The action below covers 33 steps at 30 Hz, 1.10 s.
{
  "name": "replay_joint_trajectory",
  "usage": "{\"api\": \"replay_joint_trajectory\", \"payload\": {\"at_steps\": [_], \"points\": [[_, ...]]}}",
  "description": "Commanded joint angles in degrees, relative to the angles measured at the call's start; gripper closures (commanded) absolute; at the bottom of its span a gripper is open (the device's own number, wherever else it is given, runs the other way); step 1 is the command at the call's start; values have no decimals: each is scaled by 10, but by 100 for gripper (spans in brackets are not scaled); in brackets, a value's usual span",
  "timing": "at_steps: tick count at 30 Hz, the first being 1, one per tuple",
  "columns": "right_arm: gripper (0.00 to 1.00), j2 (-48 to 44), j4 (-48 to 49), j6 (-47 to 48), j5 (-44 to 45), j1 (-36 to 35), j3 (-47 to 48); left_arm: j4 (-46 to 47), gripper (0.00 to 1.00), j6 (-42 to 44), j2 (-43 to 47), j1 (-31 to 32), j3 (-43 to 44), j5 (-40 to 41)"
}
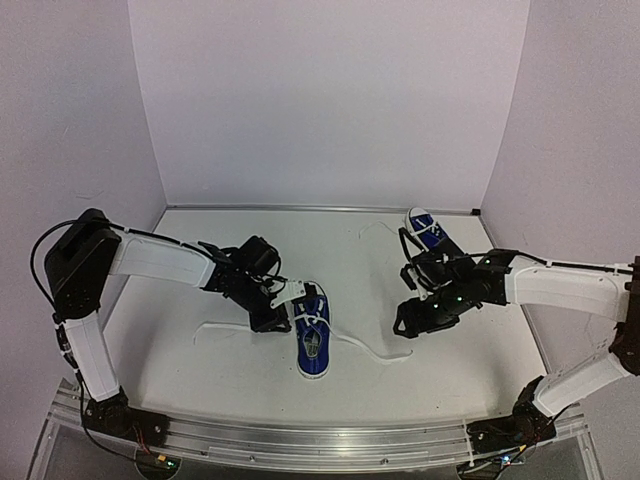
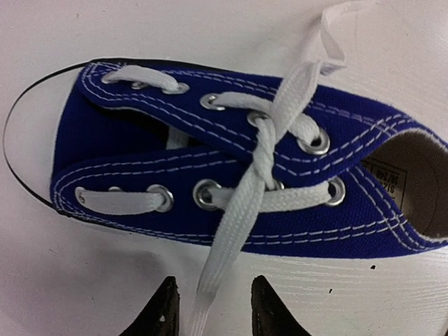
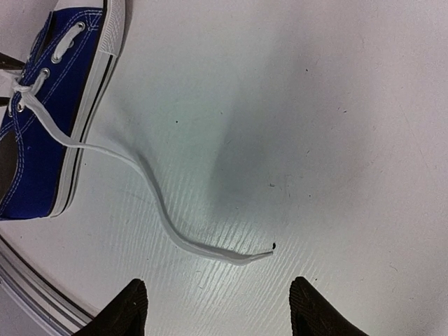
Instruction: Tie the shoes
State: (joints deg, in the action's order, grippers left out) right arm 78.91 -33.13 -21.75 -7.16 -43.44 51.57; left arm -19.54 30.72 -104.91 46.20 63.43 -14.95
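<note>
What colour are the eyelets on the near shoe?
Silver; the eyelets show best in the left wrist view.

A shoe (image 1: 312, 342) lies beside the left hand (image 1: 273, 320), its lace (image 1: 372, 349) trailing toward right hand (image 1: 407, 324)

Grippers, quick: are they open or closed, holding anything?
Left gripper: open, a lace runs between its jaws, not pinched.
Right gripper: open, holding nothing.

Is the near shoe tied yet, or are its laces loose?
Loose: the near shoe shows one lace crossing, no bow; both ends trail free.
</note>
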Motion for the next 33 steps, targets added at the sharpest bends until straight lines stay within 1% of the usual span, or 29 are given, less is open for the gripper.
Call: {"api": "replay_joint_trajectory", "payload": {"at_steps": [1,7,9,13,14,19,24,28,33], "points": [[34,-16,12,-6,0,-2,-7,-20,70,28,-18,2,29,-13],[34,-14,13,-4,0,-2,-8,-18,78,26,-16,2,22,0],[34,-12,13,-3,0,-2,-9,-15,84,25,-13,2,18,5],[34,-9,16,-4,1,-2,-12,5,99,17,7,2,10,3],[34,-9,16,-4,1,-2,-13,12,100,13,15,2,7,1],[34,-5,22,-4,-3,-2,-19,51,100,-8,63,2,-9,-24],[37,7,44,-4,-25,-2,-30,102,100,-37,104,3,-29,-73],[40,28,52,-1,-51,-2,-38,122,100,-49,110,3,-34,-93],[42,52,47,12,-67,-2,-45,128,100,-51,103,6,-34,-99]]}}
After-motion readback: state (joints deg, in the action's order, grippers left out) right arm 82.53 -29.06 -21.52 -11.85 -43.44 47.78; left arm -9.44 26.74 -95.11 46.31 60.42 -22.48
